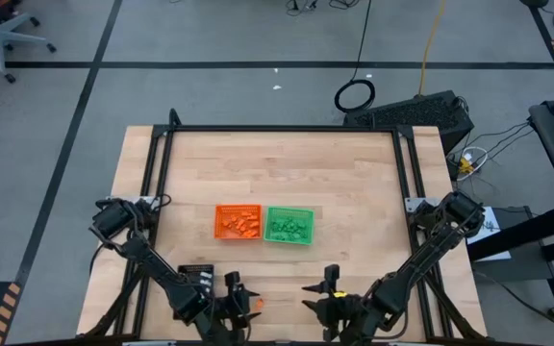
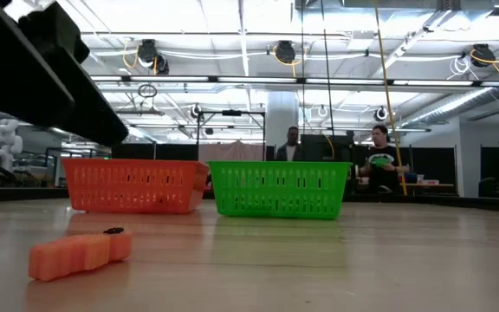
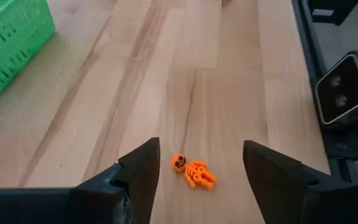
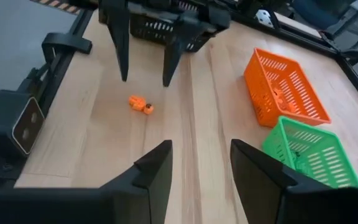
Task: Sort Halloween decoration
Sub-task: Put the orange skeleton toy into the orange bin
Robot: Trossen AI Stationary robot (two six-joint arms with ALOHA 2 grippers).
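Observation:
One Halloween decoration, a tiny orange skeleton trinket (image 3: 192, 172), lies on the bare wood near the table's front edge (image 1: 257, 303), (image 2: 81, 254). My left gripper (image 3: 201, 149) hovers open just above it with a finger on either side, touching nothing (image 4: 145, 68). My right gripper (image 4: 197, 155) is open with nothing between its fingers, to the right of the trinket near the front edge (image 1: 320, 285). More trinkets lie in the orange tray (image 1: 238, 222) and the green tray (image 1: 289, 225) at mid-table.
A black rectangular tray (image 1: 197, 276) stands by the left arm near the front edge. The low camera's housing (image 3: 344, 96) sits on the front rail close to the trinket. Dark rails (image 1: 162, 163) frame the table top. People sit in the room beyond (image 2: 379, 156).

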